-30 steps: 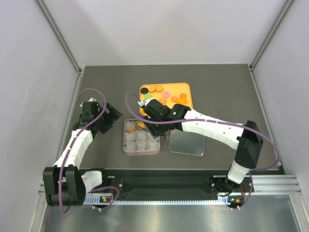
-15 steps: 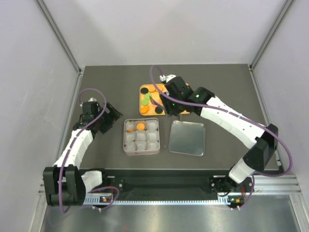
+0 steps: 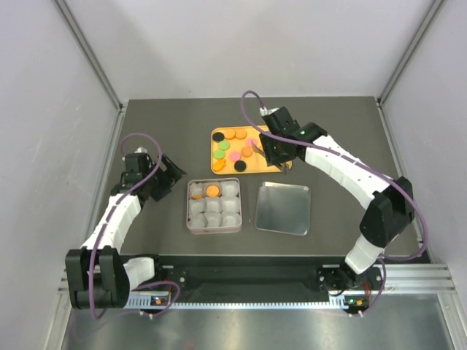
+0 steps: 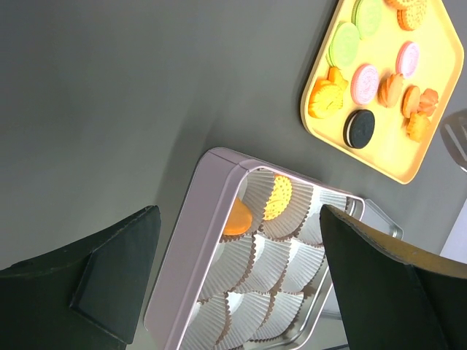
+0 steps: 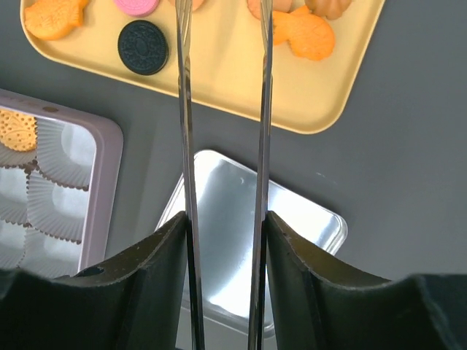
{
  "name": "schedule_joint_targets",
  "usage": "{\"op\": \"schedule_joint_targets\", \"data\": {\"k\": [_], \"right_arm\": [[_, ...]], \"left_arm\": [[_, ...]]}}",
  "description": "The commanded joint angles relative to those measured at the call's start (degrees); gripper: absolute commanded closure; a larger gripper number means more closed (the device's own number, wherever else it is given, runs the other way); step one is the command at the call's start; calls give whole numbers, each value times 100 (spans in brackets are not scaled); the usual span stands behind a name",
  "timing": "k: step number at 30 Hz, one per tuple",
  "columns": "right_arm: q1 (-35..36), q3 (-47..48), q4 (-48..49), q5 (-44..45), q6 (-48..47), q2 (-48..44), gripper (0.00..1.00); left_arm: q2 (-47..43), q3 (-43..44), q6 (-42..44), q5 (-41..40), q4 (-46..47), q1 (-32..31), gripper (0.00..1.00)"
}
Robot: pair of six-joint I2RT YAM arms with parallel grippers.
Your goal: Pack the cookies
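Several cookies [image 3: 232,149], orange, pink, green and black, lie on the yellow tray [image 3: 216,134]. Two orange cookies [image 3: 212,191] sit in paper cups at the far row of the square tin [image 3: 214,229]. My right gripper [image 3: 275,148] hovers over the tray's right part, shut on metal tongs [image 5: 186,109] whose two blades run up between its fingers [image 5: 164,251]. The tong tips run off the top of the right wrist view, near a black cookie [image 5: 143,47] and an orange fish-shaped one [image 5: 310,33]. My left gripper [image 3: 165,179] stands wide open and empty left of the tin [image 4: 191,240].
The tin's shiny lid [image 3: 283,208] lies flat just right of the tin. White paper cups [image 4: 266,266] fill the tin's other compartments. Enclosure walls stand close to the left, right and far edges of the dark table [image 3: 336,138].
My right arm has swung with the tongs from above the tin's far edge back and to the right, over the yellow tray. The left arm has stayed put.
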Motion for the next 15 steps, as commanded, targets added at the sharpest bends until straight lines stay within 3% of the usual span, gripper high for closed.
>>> {"op": "schedule_joint_targets", "data": {"k": [1,15], "right_arm": [[-38,144,494,-289,-105,198,56],[-12,452,608,-518,-61,840,57]], "left_arm": [[36,0,78,96,272,42,5],[53,-17,78,149,290,33,5]]}}
